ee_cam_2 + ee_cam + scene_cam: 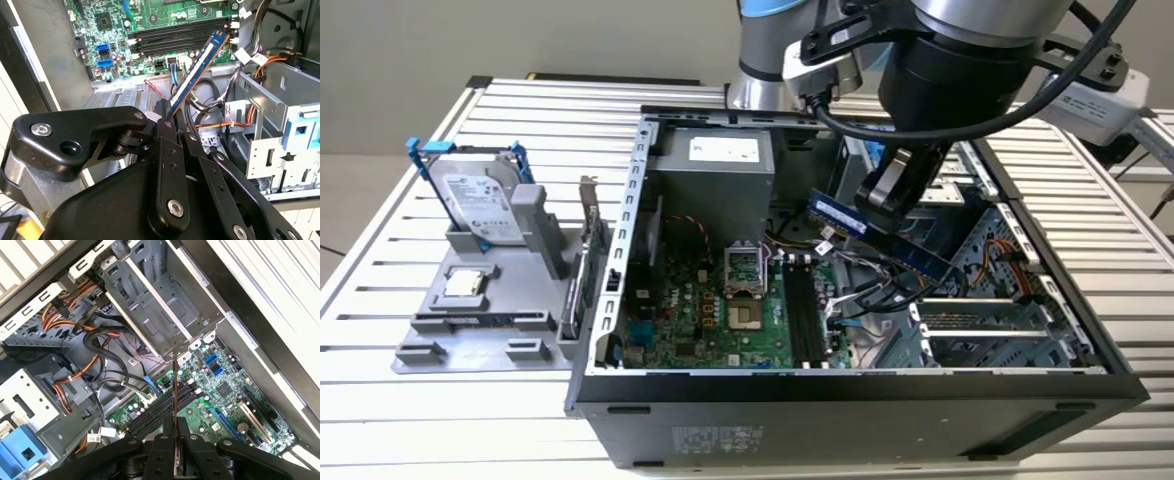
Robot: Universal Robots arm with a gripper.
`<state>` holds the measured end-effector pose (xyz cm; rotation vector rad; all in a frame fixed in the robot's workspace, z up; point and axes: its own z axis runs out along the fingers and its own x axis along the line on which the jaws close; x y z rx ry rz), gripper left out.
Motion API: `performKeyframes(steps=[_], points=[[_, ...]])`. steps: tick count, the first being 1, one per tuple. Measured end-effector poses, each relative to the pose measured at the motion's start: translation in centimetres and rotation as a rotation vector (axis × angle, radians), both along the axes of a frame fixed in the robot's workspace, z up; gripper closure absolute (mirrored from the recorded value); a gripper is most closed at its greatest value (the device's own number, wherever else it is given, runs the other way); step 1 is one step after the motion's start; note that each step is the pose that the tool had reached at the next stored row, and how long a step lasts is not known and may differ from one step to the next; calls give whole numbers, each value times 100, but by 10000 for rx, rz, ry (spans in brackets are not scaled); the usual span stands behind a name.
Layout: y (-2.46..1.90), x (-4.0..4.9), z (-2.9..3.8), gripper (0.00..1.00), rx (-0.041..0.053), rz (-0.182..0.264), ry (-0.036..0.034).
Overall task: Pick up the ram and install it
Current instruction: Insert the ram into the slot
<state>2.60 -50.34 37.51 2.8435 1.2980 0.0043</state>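
My gripper (887, 195) is shut on the ram (881, 236), a long blue stick held tilted inside the open computer case (854, 405), above the cables at the exterior view's right of the motherboard (700, 325). In the second wrist view the ram (200, 67) reaches out from the gripper (170, 119) toward the black memory slots (185, 35) and hangs apart from them. In the first wrist view the ram (174, 400) shows edge-on, rising from the gripper (175, 442) over the memory slots (157, 412). In the exterior view the slots (803, 312) lie below the ram and to its left.
A grey fixture (454, 345) at the exterior view's left holds a hard drive with blue rails (474, 200) and a square silver chip (464, 284). Inside the case are the power supply (714, 170), loose cables (881, 290) and a metal drive cage (987, 335).
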Motion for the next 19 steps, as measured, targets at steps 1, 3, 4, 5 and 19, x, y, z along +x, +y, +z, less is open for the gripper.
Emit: performKeyframes(steps=[1,3,4,5,19], points=[[0,0,0,100,0,-68,-1],[0,-1,0,100,0,-200,0],[0,-2,0,100,0,-269,0],[0,-2,0,100,0,-334,0],[0,-7,0,100,0,-1222,0]])
